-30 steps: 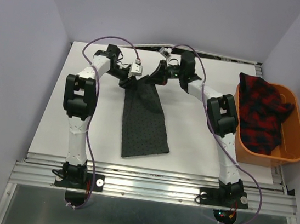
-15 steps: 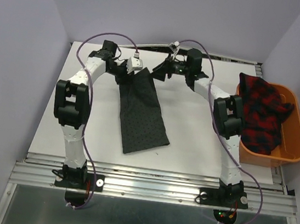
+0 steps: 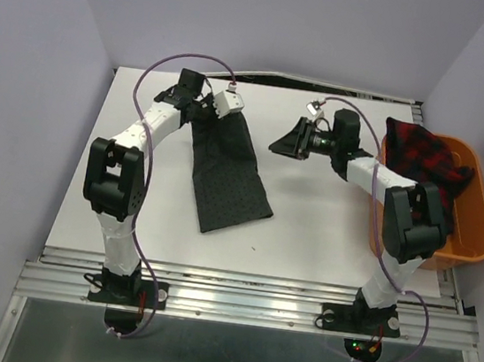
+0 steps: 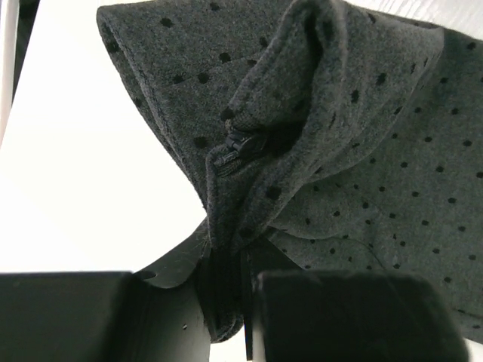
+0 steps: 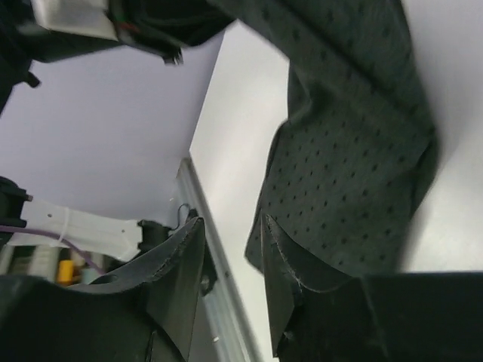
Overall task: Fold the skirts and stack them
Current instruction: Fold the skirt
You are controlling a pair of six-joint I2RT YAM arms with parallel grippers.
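- An orange plastic basket (image 3: 446,254) with a smooth rounded rim stands at the right edge of the white tabletop (image 3: 317,218).
- The red-and-black plaid skirt (image 3: 420,182) lies bunched in the basket. It fills most of it, and one corner is draped over the far-left rim.
- The dark grey skirt (image 3: 229,175) lies on the tabletop left of centre, well apart from the basket. It forms a long strip, narrow at the far end and wider at the near hem.
- Its cloth looks soft and felt-like, charcoal with fine black dots (image 4: 392,173). A stitched edge and a small dark zip (image 4: 232,147) show in the gathered fold.
- The left hand (image 3: 208,110) is clamped on the far end of the grey skirt. In the left wrist view a thick fold is pinched between its black fingers (image 4: 226,290).
- The right hand (image 3: 288,142) hovers over bare tabletop between the two skirts, touching neither.
- In the right wrist view its ridged black fingers (image 5: 177,271) stand apart with nothing between them (image 5: 232,249). The grey skirt (image 5: 347,173) lies beyond.
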